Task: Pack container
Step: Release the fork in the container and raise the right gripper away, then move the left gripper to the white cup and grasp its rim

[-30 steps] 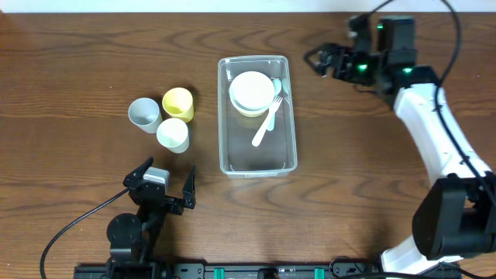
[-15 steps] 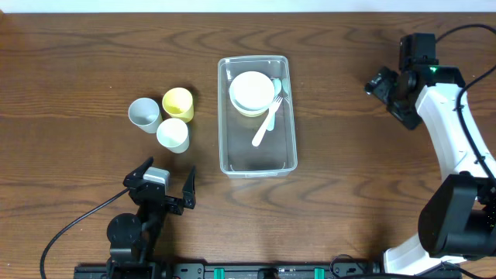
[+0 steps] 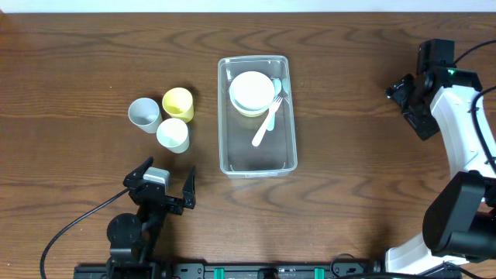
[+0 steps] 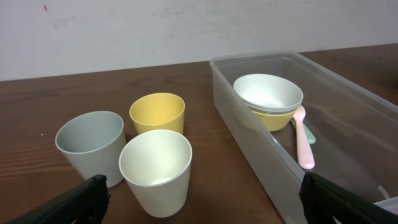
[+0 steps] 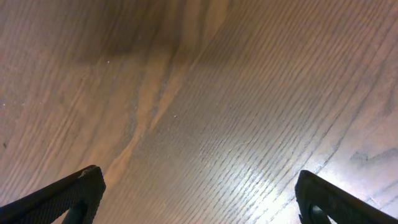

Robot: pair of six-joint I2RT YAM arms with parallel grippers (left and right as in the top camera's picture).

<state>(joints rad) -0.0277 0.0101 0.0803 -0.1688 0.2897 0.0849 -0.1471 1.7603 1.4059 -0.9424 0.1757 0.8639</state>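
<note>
Container (image 3: 224, 132) sits mid-worktop (image 3: 349, 201), long side running away from the robot base; upright, open top.
Inside, at its far end: white bowl (image 3: 252, 89) nested in a yellow bowl (image 4: 273, 119); pink fork (image 4: 303, 142) lies beside them along the floor of the bin, handle towards the near end, a pale green utensil (image 4: 310, 135) partly under it; can't tell what kind from these views.
Near end of the container floor is bare.
Three cups upright on the worktop left of the container, clustered close: grey cup (image 3: 144, 114), yellow cup (image 3: 177, 103), white cup (image 3: 172, 135); not touching the container.
Left fingers (image 3: 188, 186) spread wide, nothing between them; low at the near edge, pointing at the cups, well apart from them.
Right fingers (image 5: 74, 193) also spread wide, gripping nothing; wrist view shows only bare wood grain between the tips; overhead puts that arm far right, well clear of the container.
</note>
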